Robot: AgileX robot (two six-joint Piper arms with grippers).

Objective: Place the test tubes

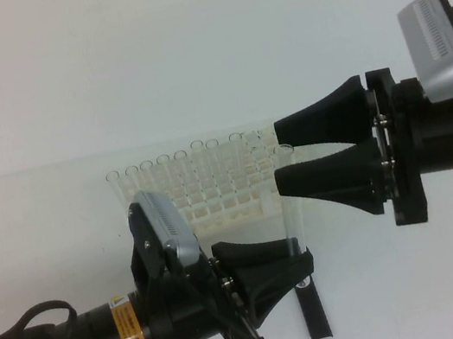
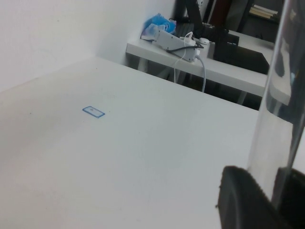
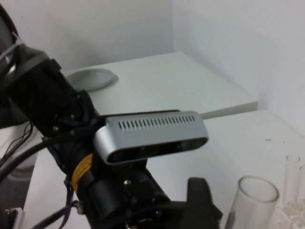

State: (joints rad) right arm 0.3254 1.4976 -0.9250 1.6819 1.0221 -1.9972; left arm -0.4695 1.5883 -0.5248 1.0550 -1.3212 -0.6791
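A clear test tube (image 1: 290, 202) stands upright in my left gripper (image 1: 302, 272), which is shut on its lower part at the front middle of the table. In the left wrist view the tube (image 2: 276, 100) rises between the dark fingers (image 2: 243, 198). My right gripper (image 1: 279, 157) reaches in from the right, open, with one finger on each side of the tube's top and not touching it. The right wrist view looks down on the tube's open mouth (image 3: 257, 191) beside one finger (image 3: 202, 200). A clear rack (image 1: 216, 211) holding several tubes stands behind.
The left arm's wrist camera (image 3: 152, 136) sits to the left of the held tube. Upright tubes of the rack (image 3: 291, 174) stand close beside the held tube. A white wall rises behind the table. A second table (image 2: 214, 64) with cables stands farther off.
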